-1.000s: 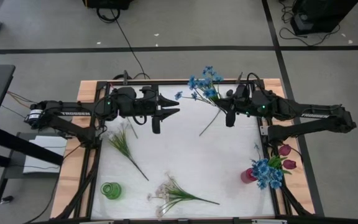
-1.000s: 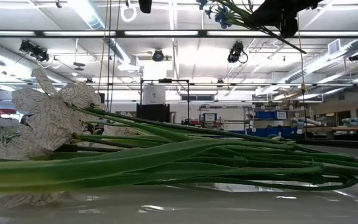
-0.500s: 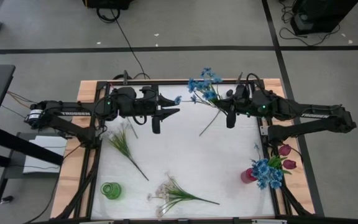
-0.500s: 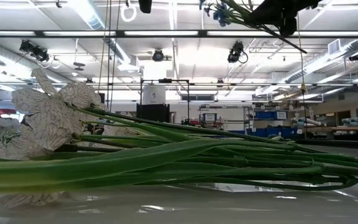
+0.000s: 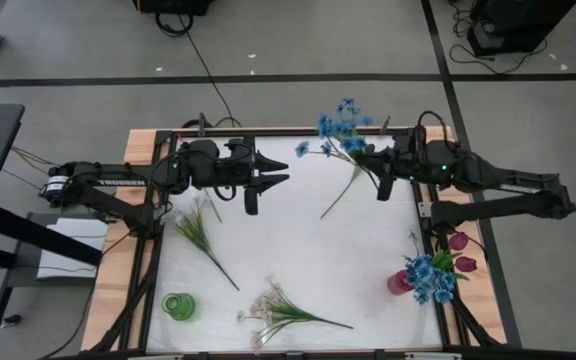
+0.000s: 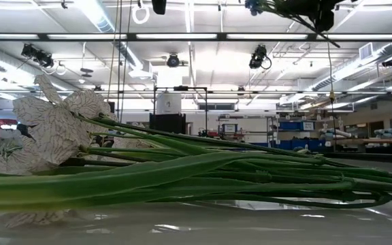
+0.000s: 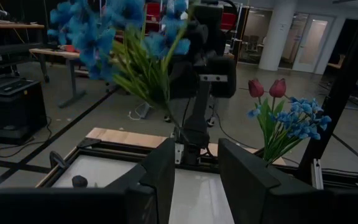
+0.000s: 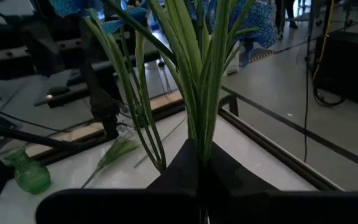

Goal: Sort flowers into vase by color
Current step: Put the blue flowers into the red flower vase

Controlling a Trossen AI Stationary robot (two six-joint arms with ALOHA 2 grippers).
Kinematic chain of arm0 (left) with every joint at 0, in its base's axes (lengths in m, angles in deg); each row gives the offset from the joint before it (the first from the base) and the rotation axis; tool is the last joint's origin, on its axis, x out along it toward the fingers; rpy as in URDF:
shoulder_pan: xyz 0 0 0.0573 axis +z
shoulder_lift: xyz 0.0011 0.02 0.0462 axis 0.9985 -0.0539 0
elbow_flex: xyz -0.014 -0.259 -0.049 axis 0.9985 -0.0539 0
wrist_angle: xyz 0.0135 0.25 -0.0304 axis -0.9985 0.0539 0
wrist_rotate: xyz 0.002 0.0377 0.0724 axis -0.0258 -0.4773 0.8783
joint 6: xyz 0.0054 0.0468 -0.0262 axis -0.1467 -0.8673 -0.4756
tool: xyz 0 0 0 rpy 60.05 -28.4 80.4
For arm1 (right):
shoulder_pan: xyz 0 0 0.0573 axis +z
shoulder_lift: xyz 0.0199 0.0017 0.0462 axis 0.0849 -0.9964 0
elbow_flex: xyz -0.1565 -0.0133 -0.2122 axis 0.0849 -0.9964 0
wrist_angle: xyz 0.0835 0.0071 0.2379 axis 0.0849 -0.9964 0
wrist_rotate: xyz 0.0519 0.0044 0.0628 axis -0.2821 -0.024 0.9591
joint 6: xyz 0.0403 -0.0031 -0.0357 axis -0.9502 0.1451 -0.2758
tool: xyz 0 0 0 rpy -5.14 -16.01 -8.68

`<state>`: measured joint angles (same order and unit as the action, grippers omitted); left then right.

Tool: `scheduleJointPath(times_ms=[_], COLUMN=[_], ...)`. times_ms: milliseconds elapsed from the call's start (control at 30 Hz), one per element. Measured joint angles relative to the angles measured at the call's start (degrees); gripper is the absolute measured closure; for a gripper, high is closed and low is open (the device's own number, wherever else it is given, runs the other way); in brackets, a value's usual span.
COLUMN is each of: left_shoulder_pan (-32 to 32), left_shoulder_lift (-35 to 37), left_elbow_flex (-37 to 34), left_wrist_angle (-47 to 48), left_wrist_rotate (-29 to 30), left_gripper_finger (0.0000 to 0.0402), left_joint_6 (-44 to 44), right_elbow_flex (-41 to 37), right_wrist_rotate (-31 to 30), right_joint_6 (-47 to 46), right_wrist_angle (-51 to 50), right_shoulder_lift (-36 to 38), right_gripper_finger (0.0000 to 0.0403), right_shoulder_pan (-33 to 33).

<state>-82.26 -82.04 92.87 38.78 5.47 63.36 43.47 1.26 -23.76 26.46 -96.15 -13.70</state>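
Note:
My right gripper (image 5: 373,172) is over the table's far right part, shut on a blue flower (image 5: 340,125). That flower also shows in the left wrist view (image 7: 123,37). My left gripper (image 5: 268,182) waits open over the far middle (image 7: 196,174), touching nothing. A pink vase (image 5: 398,283) at the near right holds blue blossoms (image 5: 430,278) and red tulips (image 5: 460,252). A green vase (image 5: 178,306) stands near left. A white spray (image 5: 278,312) and a green sprig with dark buds (image 5: 200,230) lie flat on the table. My right gripper pinches the blue flower's bundle of green stalks and leaves (image 8: 199,146) between its two fingers, below the blossoms. The fingers come level from the table's right, across the stalks. The flower is lifted clear and tilted, blossoms toward the far edge, bare stem end (image 5: 324,213) slanting down toward the near right.
The white table cover (image 5: 298,250) has open room in its middle, between the lying flowers and the pink vase. A wooden frame (image 5: 118,270) borders the table. In the low view the white spray's stems (image 6: 216,170) fill the foreground, with the right gripper (image 6: 312,10) high above.
My right gripper has moved a little toward the table's right edge, carrying the blue flower with it. The blossoms have shifted right and toward the far edge. The flower stays lifted clear.

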Motion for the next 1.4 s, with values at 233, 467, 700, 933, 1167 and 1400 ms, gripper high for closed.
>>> scheduleJointPath(times_ms=[233,467,700,933,1167,1400], left_shoulder_pan=[0.0,0.0,0.0,0.0,0.0,0.0], left_shoulder_lift=[0.0,0.0,0.0,0.0,0.0,0.0], left_elbow_flex=[0.0,0.0,0.0,0.0,0.0,0.0], left_wrist_angle=[0.0,0.0,0.0,0.0,0.0,0.0], left_wrist_rotate=[0.0,0.0,0.0,0.0,0.0,0.0], left_gripper_finger=[0.0276,0.0276,0.0276,0.0276,0.0276,0.0276], left_joint_6=[0.0,0.0,0.0,0.0,0.0,0.0], right_elbow_flex=[0.0,0.0,0.0,0.0,0.0,0.0], right_wrist_rotate=[1.4,1.4,1.5,6.1,10.3,16.4], right_joint_6=[0.0,0.2,1.4,1.5,2.8,2.6], right_wrist_angle=[-4.1,-5.3,-5.0,-6.2,-11.5,-11.6], right_shoulder_lift=[3.2,5.8,8.2,13.0,19.7,24.9], right_gripper_finger=[0.0391,0.0391,0.0391,0.0391,0.0391,0.0391], right_shoulder_pan=[-1.6,-2.4,-3.6,-4.2,-4.2,-4.2])
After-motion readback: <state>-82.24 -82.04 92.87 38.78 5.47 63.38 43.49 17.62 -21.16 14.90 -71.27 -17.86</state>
